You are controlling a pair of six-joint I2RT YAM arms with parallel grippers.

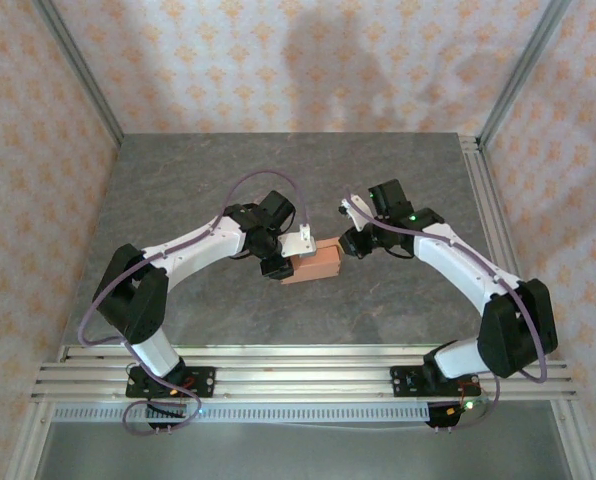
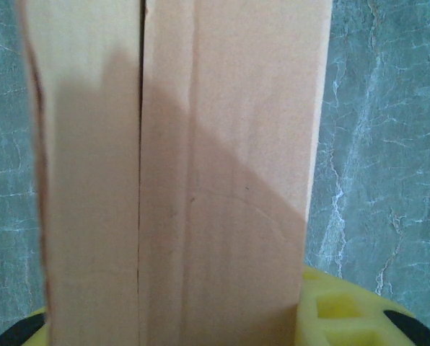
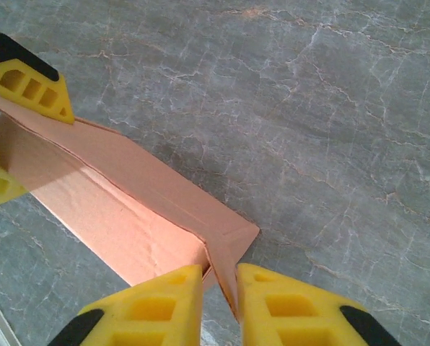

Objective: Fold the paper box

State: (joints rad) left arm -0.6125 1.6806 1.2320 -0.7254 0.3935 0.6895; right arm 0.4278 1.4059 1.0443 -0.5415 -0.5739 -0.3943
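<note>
The salmon-orange paper box (image 1: pixel 315 262) is held up between both arms over the middle of the table, partly folded into a long shape. My left gripper (image 1: pixel 286 263) is shut on its left end. In the left wrist view the card (image 2: pixel 200 166) rises between the yellow fingers (image 2: pixel 352 317). My right gripper (image 3: pixel 220 277) is closing on a thin end flap at the box's corner (image 3: pixel 233 241), and the flap stands edge-on between the yellow pads (image 3: pixel 287 306). The left gripper's fingers (image 3: pixel 31 83) clamp the left end of the box (image 3: pixel 121 202).
The grey marbled tabletop (image 1: pixel 278 180) lies under the box. Aluminium rails (image 1: pixel 298 375) run along the near edge by the arm bases. Patterned walls and frame posts (image 1: pixel 78 70) close in the back and sides.
</note>
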